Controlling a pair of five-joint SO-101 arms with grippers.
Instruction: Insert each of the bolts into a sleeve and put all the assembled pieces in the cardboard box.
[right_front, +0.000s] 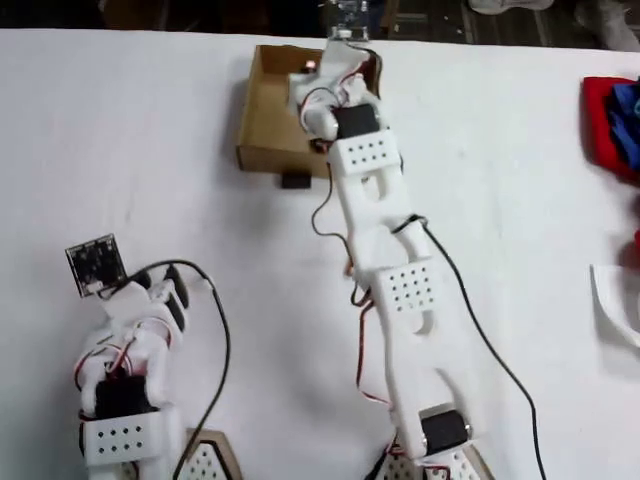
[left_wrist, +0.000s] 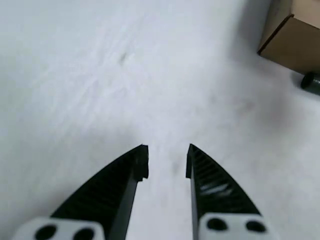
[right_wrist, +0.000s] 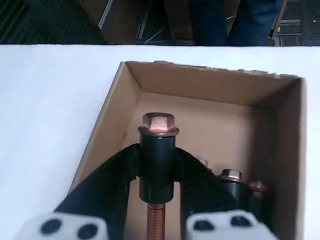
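Observation:
My right gripper (right_wrist: 157, 152) is shut on an assembled piece, a black sleeve (right_wrist: 156, 175) with a copper bolt (right_wrist: 158, 124) through it, held upright above the open cardboard box (right_wrist: 200, 85). At least three more assembled pieces (right_wrist: 231, 181) stand in a corner of the box floor. From the high view, that arm stretches to the box (right_front: 262, 120) at the table's far middle, with its gripper (right_front: 320, 85) over it. A loose black sleeve (right_front: 295, 180) lies on the table against the box's near side, and shows again as a sleeve (left_wrist: 311, 82). My left gripper (left_wrist: 166, 152) is open above bare table at the near left (right_front: 170, 290).
A red and blue bundle (right_front: 612, 115) lies at the table's right edge, with a white curved object (right_front: 615, 305) nearer along that edge. Black cables trail beside both arms. White tabletop (right_front: 150, 150) stretches between the left gripper and the box.

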